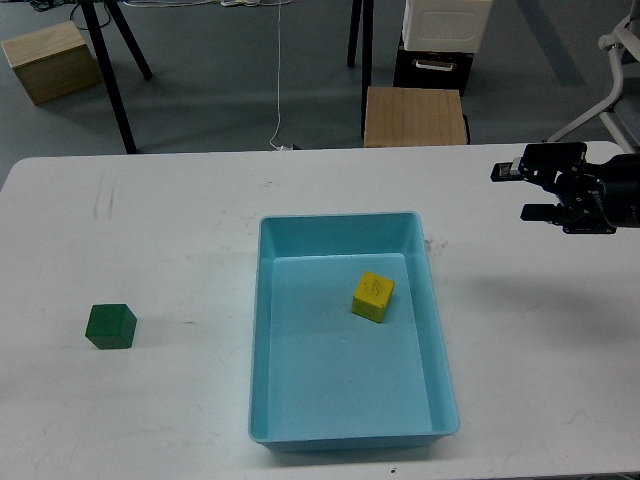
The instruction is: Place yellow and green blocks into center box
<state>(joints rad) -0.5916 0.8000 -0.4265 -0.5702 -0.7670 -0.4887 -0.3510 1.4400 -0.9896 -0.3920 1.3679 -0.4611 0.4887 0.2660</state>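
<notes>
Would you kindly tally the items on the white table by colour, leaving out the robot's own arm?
Yellow: 1, the yellow block, lying inside the box.
Green: 1, the green block, on the table left of the box.
Light blue: 1, the box itself.
Total: 3

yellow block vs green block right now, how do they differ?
Place: the yellow block lies inside the blue box, in its far half; the green block sits on the white table, well left of the box.
Pose: the yellow one looks slightly tilted; the green one rests flat.
Shared: both are small cubes, neither held.
</notes>
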